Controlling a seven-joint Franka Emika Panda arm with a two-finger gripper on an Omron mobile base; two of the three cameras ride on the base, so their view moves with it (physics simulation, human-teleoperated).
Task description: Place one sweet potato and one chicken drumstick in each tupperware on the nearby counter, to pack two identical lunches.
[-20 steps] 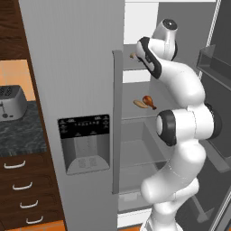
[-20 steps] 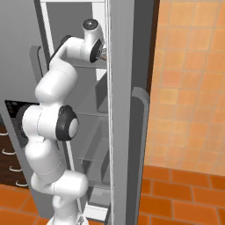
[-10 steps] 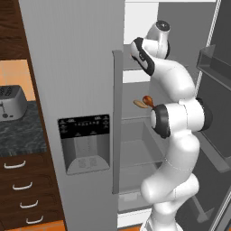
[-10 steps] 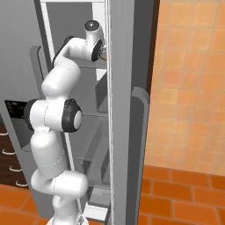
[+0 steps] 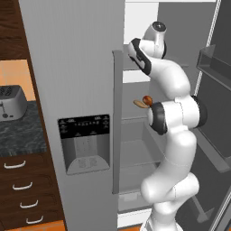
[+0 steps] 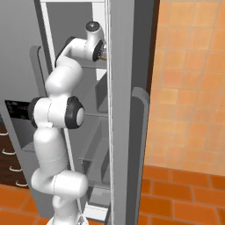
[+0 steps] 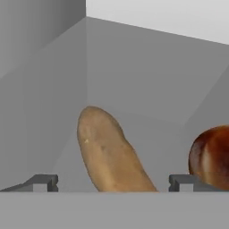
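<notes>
Sweet potato between spread fingertips of hand, ungripped; drumstick beside.

A glossy white arm of rounded segments, dark bands at the joints, small dark fingertips.

Legible text, labels, brands, numbers, signs: we find none. The one candidate is the dark control panel above the dispenser recess on the closed fridge door; we see two rows of small pale marks on it, too small and blurred for us to read as letters or digits. The same panel appears at the edge of the right base view, equally unreadable. The toaster carries no marking that we can make out.
</notes>
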